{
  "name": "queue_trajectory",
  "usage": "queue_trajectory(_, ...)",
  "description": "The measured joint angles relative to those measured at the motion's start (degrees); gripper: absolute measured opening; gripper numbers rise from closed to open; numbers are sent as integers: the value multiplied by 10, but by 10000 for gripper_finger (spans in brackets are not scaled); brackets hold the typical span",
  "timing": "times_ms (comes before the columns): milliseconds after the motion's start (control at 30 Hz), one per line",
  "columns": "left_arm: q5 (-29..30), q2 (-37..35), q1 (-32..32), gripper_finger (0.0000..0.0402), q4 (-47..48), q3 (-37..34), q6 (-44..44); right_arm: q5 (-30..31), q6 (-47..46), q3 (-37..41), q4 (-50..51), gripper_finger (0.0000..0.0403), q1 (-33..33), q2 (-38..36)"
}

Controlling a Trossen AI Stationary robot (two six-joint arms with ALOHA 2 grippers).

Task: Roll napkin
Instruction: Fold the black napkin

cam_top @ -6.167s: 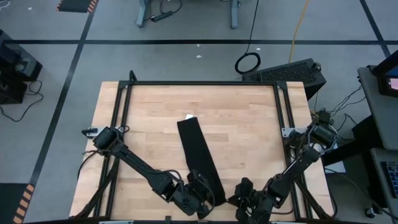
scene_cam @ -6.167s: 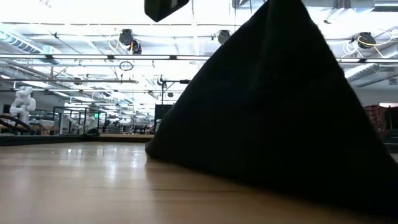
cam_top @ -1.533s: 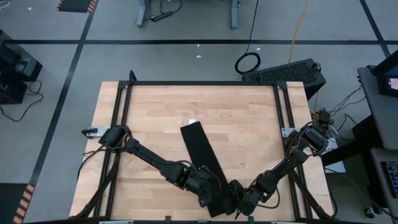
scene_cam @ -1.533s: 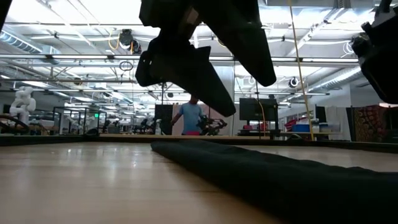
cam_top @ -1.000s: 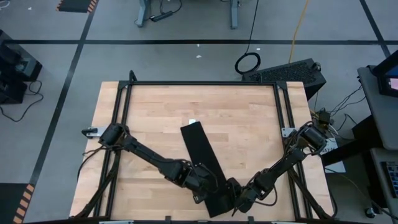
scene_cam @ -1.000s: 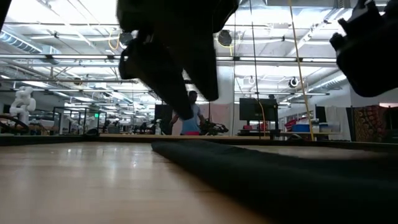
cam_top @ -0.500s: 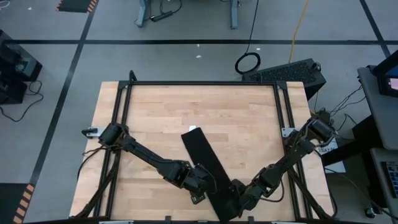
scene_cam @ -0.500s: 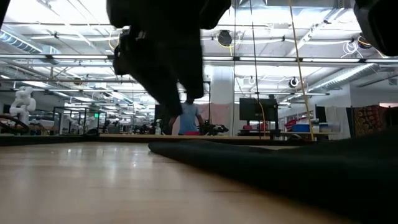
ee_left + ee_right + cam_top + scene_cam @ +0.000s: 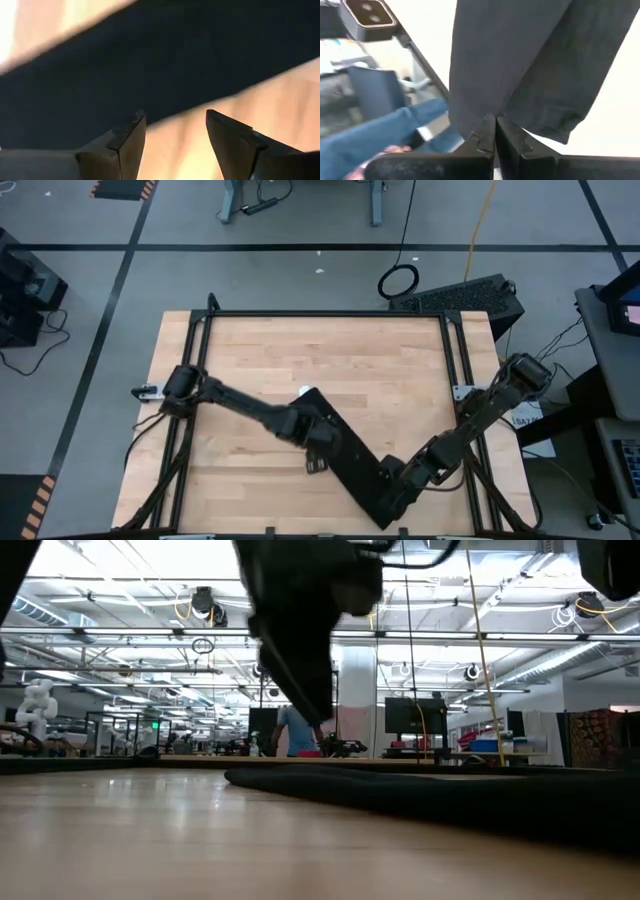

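Right claw (image 9: 388, 498) clamped on the napkin's (image 9: 345, 455) near end

It lies diagonally across the surface (image 9: 400, 360); left claw (image 9: 312, 450) hovers open beside its middle. Pull too hard and the cloth could slide instead of rolling.

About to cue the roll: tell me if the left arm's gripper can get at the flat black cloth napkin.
Probably yes. The left gripper hovers open at the black cloth napkin, nothing between; the right gripper pinches its other end.
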State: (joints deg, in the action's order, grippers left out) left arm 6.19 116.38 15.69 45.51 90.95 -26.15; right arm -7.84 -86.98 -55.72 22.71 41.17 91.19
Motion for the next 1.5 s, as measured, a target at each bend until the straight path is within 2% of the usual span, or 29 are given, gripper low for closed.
queue_trajectory(233, -76, 0, -92, 185, -127, -85, 74, -6, 86, 0, 73, 0, -15, -43)
queue_trajectory(433, -143, -1, -122, 156, -168, -145, 76, -35, 99, 0, 107, 0, -20, -46)
queue_trajectory(700, -156, -8, -117, 148, -157, -170, 70, -57, 89, 0, 135, 0, -19, -76)
queue_trajectory(900, -163, -50, -108, 148, -107, -175, 56, -58, 97, 0, 165, 0, -21, -96)
queue_trajectory(1033, -162, -106, -107, 148, -164, -173, 41, -58, 114, 0, 179, 0, -22, -96)
queue_trajectory(1133, -161, -129, -104, 148, -245, -173, 73, -55, 125, 0, 192, 0, -22, -95)
queue_trajectory(1233, -161, -126, -101, 148, -288, -172, 108, -46, 130, 0, 208, 0, -22, -95)
queue_trajectory(1500, -175, -65, -99, 148, -248, -173, 92, -45, 127, 0, 230, 0, -22, -95)
